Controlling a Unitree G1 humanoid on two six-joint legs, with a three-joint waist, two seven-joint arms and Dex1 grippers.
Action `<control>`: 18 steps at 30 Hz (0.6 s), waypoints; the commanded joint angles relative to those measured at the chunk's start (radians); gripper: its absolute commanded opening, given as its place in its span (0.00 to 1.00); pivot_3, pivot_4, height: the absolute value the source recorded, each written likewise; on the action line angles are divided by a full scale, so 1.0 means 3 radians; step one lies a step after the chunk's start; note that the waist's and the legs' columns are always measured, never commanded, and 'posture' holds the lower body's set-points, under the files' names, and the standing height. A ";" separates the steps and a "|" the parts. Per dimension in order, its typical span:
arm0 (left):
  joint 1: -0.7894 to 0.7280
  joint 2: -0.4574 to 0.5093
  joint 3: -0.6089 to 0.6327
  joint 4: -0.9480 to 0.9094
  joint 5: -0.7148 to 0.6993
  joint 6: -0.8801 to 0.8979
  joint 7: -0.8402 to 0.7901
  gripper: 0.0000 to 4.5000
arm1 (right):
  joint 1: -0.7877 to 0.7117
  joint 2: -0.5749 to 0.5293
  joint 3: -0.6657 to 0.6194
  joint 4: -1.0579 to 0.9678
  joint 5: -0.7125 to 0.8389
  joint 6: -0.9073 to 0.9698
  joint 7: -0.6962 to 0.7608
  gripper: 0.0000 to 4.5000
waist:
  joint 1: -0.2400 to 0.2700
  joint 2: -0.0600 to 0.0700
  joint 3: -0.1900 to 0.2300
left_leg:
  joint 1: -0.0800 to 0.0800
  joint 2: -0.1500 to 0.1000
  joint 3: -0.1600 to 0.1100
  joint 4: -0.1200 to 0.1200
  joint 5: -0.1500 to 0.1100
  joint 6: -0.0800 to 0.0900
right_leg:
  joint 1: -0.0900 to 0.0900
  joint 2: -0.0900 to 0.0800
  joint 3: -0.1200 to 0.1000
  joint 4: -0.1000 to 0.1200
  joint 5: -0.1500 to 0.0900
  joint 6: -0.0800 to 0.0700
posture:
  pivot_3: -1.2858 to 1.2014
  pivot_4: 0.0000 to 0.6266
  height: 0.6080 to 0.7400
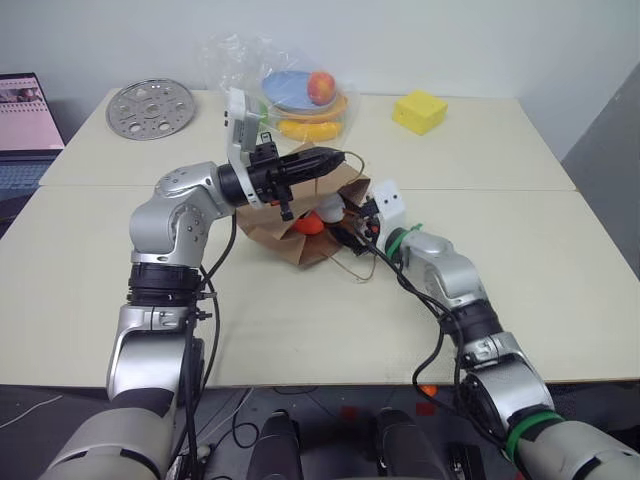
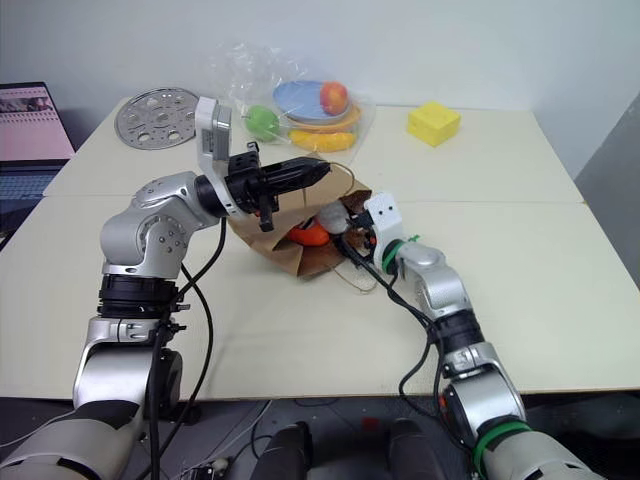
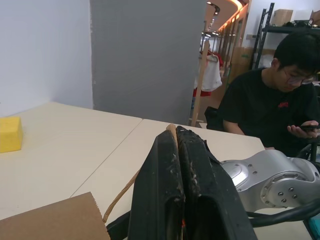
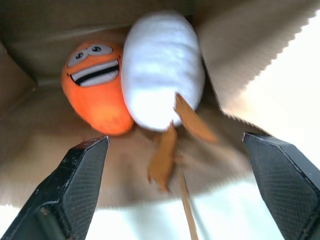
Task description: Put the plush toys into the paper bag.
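Note:
The brown paper bag lies on its side mid-table, its mouth facing my right arm. My left gripper is shut on the bag's thin handle and holds the upper edge of the mouth up. Inside the bag lie the two plush toys, side by side and touching: the orange carrot with its cartoon face and the white egg with brown legs. My right gripper stands open at the bag's mouth, just short of the toys, with nothing between its fingers.
A clear plastic bag of toy fruit and plates sits behind the paper bag. A yellow sponge block is at the far right, a round metal disc at the far left. A seated person is beyond the table.

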 commanded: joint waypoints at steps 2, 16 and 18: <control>-0.0068 0.0021 0.0032 -0.0077 -0.0045 -0.0052 -0.0031 0.00 | 0.0331 -0.0261 0.0013 -0.1090 0.0186 0.0490 0.0144 0.99 | 0.0010 0.0000 0.0000 | 0.0000 0.0000 0.0000 0.0000 0.0000 0.0000 | 0.0000 0.0000 0.0000 0.0000 0.0000 0.0000 | 0.52 0.24 1.00; -0.0066 0.0024 0.0019 -0.0094 -0.0046 -0.0041 -0.0015 0.00 | 0.1050 -0.0704 0.0568 -0.1874 0.0110 0.0519 0.0244 0.99 | -0.0019 0.0000 0.0000 | 0.0000 -0.0001 0.0001 0.0012 0.0000 -0.0001 | 0.0006 -0.0001 0.0004 -0.0003 -0.0010 0.0015 | 0.52 0.24 1.00; -0.0063 0.0026 0.0020 -0.0098 -0.0047 -0.0039 -0.0015 0.00 | 0.1036 -0.0668 0.0575 -0.1770 0.0072 0.0406 0.0234 0.99 | -0.0014 0.0000 0.0000 | 0.0000 -0.0001 0.0002 0.0014 0.0000 -0.0001 | 0.0006 -0.0001 0.0004 -0.0003 -0.0010 0.0016 | 0.52 0.24 1.00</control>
